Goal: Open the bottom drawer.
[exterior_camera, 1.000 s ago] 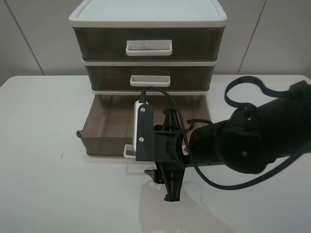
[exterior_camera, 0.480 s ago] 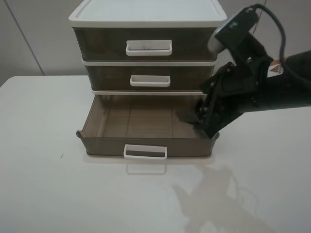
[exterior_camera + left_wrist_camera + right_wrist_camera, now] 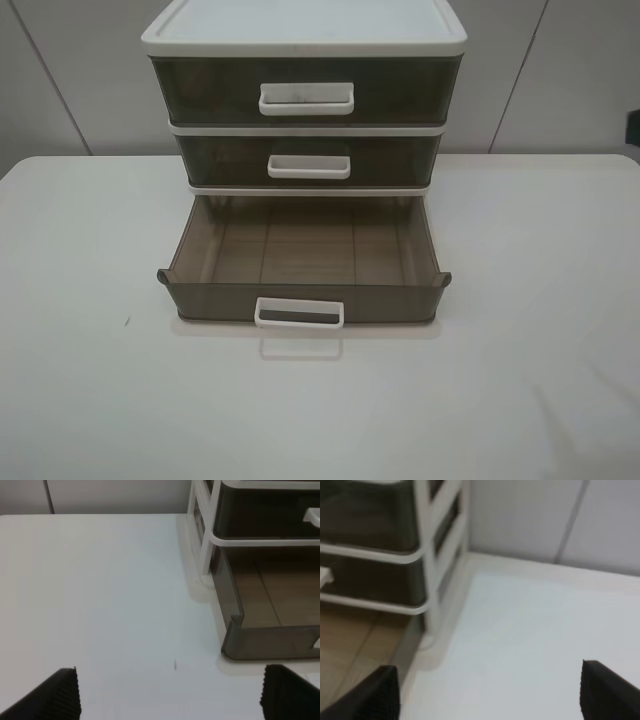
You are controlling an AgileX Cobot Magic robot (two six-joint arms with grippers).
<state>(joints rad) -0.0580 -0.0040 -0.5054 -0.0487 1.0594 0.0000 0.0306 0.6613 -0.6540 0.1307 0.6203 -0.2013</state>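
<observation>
The bottom drawer [image 3: 305,252], shallow smoky-brown plastic with a ribbed floor, stands pulled far out of the white cabinet [image 3: 303,30]. Its white loop handle [image 3: 299,314] faces the table's front, and nothing lies inside. Neither arm touches it. In the left wrist view my left gripper [image 3: 170,695] is open and empty over bare table, with the drawer's front left corner [image 3: 270,641] beside it. In the right wrist view my right gripper [image 3: 487,692] is open and empty beside the cabinet's right side, with the drawer floor [image 3: 350,650] at the edge.
The taller top drawer [image 3: 305,90] and the middle drawer [image 3: 308,160] are shut. The cabinet stands at the back of a white table [image 3: 90,400] against a pale wall. A dark scrap of the right arm [image 3: 634,126] shows at the right edge.
The right arm, which was over the drawer's front a second ago, lifted to the right and left the exterior view. The drawer stays pulled out in the same place.
</observation>
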